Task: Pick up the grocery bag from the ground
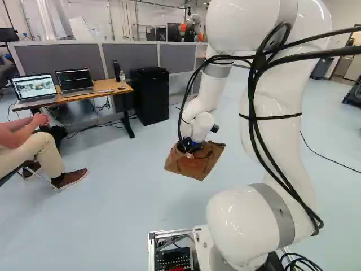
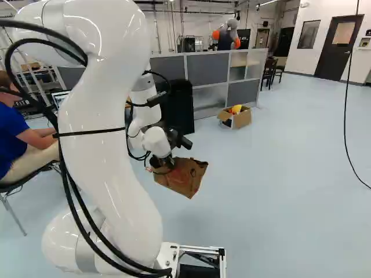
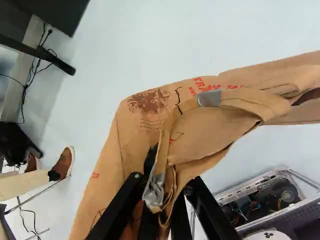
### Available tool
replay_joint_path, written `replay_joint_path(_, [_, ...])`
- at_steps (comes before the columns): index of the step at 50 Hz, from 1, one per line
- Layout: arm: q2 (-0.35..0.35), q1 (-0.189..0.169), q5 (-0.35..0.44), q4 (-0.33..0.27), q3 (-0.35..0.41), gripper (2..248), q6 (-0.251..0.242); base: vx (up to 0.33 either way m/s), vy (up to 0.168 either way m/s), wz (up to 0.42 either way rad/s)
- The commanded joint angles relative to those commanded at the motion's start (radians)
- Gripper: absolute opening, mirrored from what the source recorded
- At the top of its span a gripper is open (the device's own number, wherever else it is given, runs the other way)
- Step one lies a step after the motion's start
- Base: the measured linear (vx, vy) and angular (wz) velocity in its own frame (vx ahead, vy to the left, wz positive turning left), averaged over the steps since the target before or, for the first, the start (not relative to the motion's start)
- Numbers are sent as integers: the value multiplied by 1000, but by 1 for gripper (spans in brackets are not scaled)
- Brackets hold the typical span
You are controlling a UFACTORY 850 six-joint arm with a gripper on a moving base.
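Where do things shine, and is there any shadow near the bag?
Both base views: bright glare on the arm, a faint, soft shadow on the floor near the bag. Wrist view: crumpled silver tape glints on its handle.

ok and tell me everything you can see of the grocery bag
The grocery bag looks like creased brown paper, with red and dark print and a looped handle patched with silver tape. It hangs tilted above the floor, pinched near its mouth by the end effector. Its contents can't be made out.
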Motion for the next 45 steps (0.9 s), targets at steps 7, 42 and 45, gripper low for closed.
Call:
replay_joint_path(7, [12,-1,10,0,9,23,-12,0,0,0])
replay_joint_path(42, [148,-13,131,0,110,23,-154,0,0,0])
replay_joint_path(45, [167,-15,148,0,124,23,-174,0,0,0])
